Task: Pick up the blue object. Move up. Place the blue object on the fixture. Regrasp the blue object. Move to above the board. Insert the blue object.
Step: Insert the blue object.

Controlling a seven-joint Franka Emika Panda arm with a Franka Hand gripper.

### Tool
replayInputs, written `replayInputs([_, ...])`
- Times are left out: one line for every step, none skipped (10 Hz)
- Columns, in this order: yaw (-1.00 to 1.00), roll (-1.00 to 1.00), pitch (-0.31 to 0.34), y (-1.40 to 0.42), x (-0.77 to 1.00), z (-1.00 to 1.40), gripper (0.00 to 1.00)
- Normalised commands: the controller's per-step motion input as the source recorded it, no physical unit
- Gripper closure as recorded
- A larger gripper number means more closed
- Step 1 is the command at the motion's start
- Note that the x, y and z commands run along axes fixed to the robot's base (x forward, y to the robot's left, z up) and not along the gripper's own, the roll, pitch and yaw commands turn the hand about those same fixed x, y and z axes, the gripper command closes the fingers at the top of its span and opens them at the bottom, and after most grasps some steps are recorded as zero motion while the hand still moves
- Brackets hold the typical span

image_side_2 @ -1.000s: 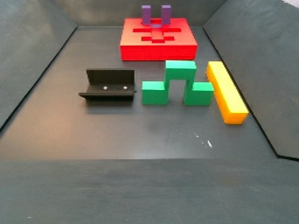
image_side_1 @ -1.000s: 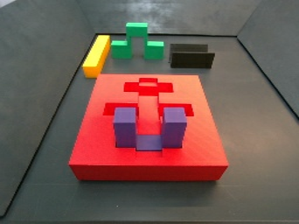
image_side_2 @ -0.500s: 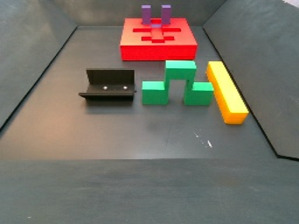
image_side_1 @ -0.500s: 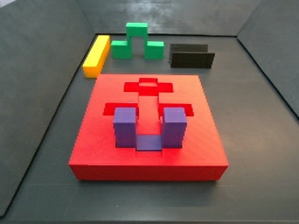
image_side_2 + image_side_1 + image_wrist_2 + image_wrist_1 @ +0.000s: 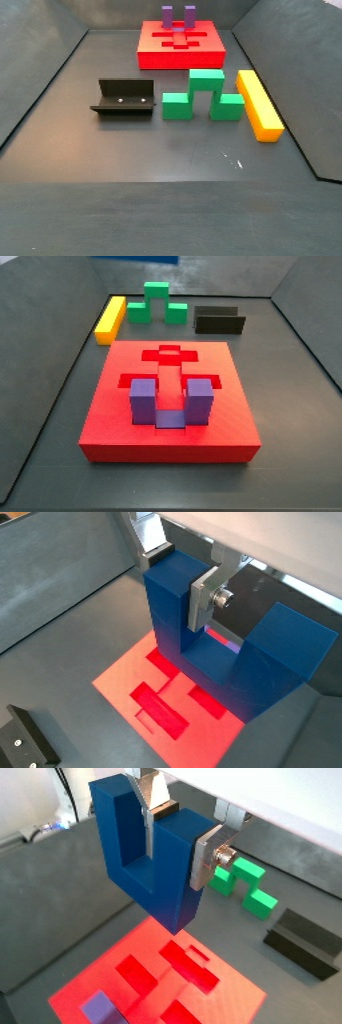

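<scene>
Fingers (image 5: 207, 856) are clamped on one prong of the blue object (image 5: 150, 858), silver plates on either side of it in both wrist views, so the gripper (image 5: 181, 574) is holding it up in the air over the board (image 5: 160, 697). It hangs with the U's base lowest and the prongs pointing up toward the wrist. Below it in both wrist views you can see the red board with its cut-out slots. Neither side view shows the gripper, just the floor stuff and, in one, the bottom edge of the blue piece at the top. A purple U-shaped block (image 5: 171, 399) stands in the board (image 5: 168, 406) at one end, prongs up. Away from the board sit the fixture (image 5: 123, 98), a green stepped block (image 5: 205, 94) just beside it, and a yellow bar (image 5: 259, 102) on the green block's other side.
</scene>
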Motion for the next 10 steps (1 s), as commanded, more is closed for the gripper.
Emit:
replayInputs([0.3,0.08,-0.06,0.17,0.51,-0.22,1.0])
replayInputs([0.44,0.12,-0.109,0.18,0.47,-0.21,1.0])
replayInputs([0.45,0.13,-0.113,0.13,0.45,-0.19,1.0])
replayInputs([0.39,0.12,-0.12,0.07,0.36,-0.29,1.0])
replayInputs([0.33,0.11,-0.096,0.06,0.25,-0.42,1.0])
replayInputs([0.0,0.0,0.0,0.03,0.0,-0.5,1.0])
replayInputs([-0.16,-0.06,0.0,0.07,-0.21,-0.45,1.0])
replayInputs([-0.24,-0.09,0.016,0.13,-0.32,-0.39,1.0])
replayInputs([-0.26,-0.11,0.041,0.1,-0.35,-0.34,1.0])
replayInputs([-0.25,-0.17,0.0,0.02,-0.12,-0.37,1.0])
